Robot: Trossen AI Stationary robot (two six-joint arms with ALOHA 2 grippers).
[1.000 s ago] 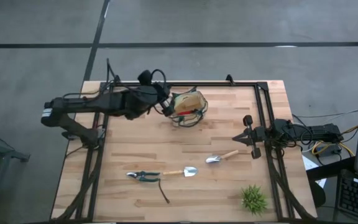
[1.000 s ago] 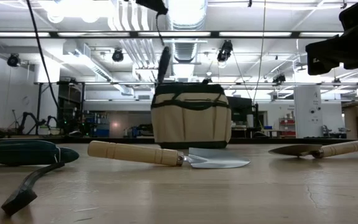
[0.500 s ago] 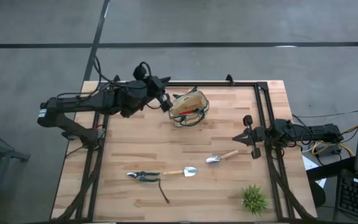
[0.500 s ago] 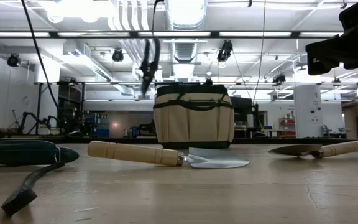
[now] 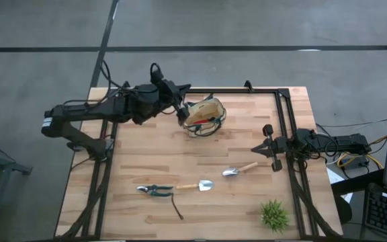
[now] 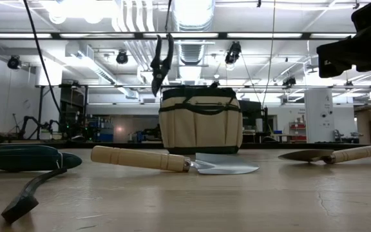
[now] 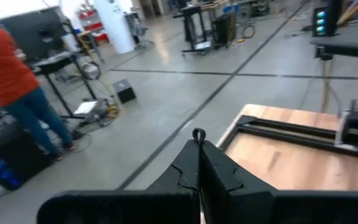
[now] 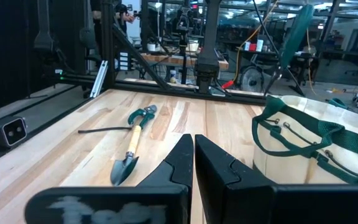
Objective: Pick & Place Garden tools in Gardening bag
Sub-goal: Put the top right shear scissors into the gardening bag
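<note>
table (image 5: 180,168): pale wood slab inside a dark frame, carrying everything below.
left arm: reaches in from the far left side; left gripper (image 5: 181,115) hangs just beside the bag's rim, fingers pressed together, the thin strap loop of a dangling tool seen between them. a person in a red top stands out in the room in its wrist view.
right arm: waits at the table's right edge; right gripper (image 5: 256,149) has fingers shut together and empty.
bag (image 5: 203,115): near the far edge, upright, mouth open; soft fabric with floppy loop handles, likely to sag or shift if nudged, so drop tools in from above.
plant (image 5: 274,215): near right corner, not part of the job.
trowel one (image 5: 195,185): flat on the near middle, blade toward the right; stiff, probably light, steel blade slick, so take the wooden handle mid-length.
trowel two (image 5: 239,170): flat, a little right of the first, handle toward the right gripper; same handling.
pruners (image 5: 154,191): left of trowel one, nearly touching its handle end; hinged, may swing open, best pinched across both green handles.
dark strap-like item (image 5: 177,210): near the front edge; too thin to tell.
</note>
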